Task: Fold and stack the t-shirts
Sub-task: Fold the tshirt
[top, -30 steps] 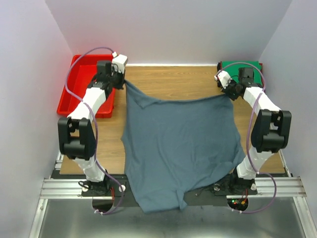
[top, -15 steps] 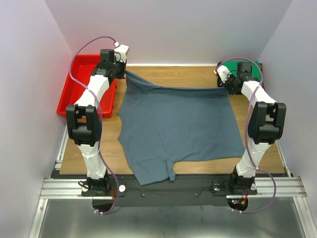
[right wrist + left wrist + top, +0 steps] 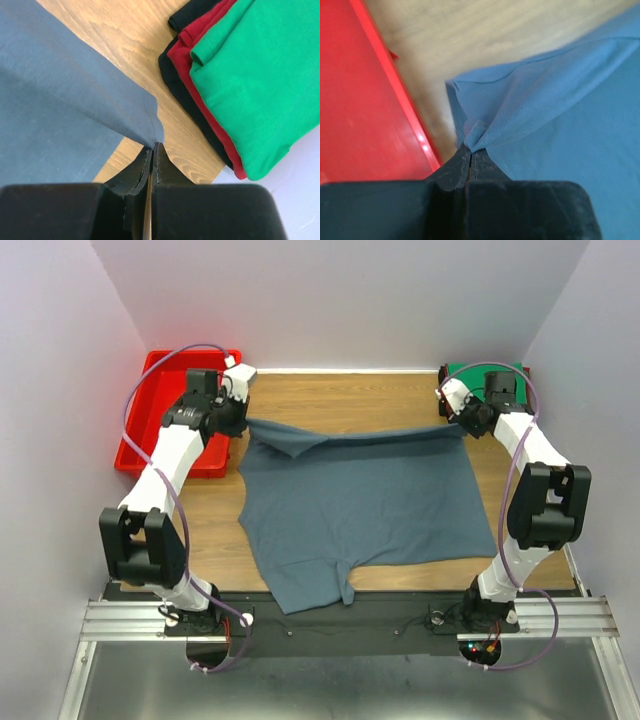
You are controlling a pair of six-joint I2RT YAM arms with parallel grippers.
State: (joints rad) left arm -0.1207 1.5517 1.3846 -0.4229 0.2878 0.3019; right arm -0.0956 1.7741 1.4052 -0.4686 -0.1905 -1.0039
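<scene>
"Where is the blue-grey shirt (image 3: 360, 500)?"

"Spread out on the table (image 3: 350, 395), between the two arms. Its near end goes over the front edge."

"What is the left gripper (image 3: 471, 150) doing?"

"It is pinched tight on the far left corner of the shirt, just beside the red tray (image 3: 150, 410)."

"And the right gripper (image 3: 151, 147)?"

"Pinched tight on the far right corner. The far edge runs from one gripper to the other."

"Any other shirts?"

"Yes, a folded pile near the right gripper. The green shirt (image 3: 250, 75) is on top, the red shirt (image 3: 181, 47) under it, the black shirt (image 3: 195, 11) at the bottom."

Blue-grey t-shirt (image 3: 365, 505) on table (image 3: 350, 398), left gripper (image 3: 245, 424), right gripper (image 3: 462, 426) pinching far corners
</scene>
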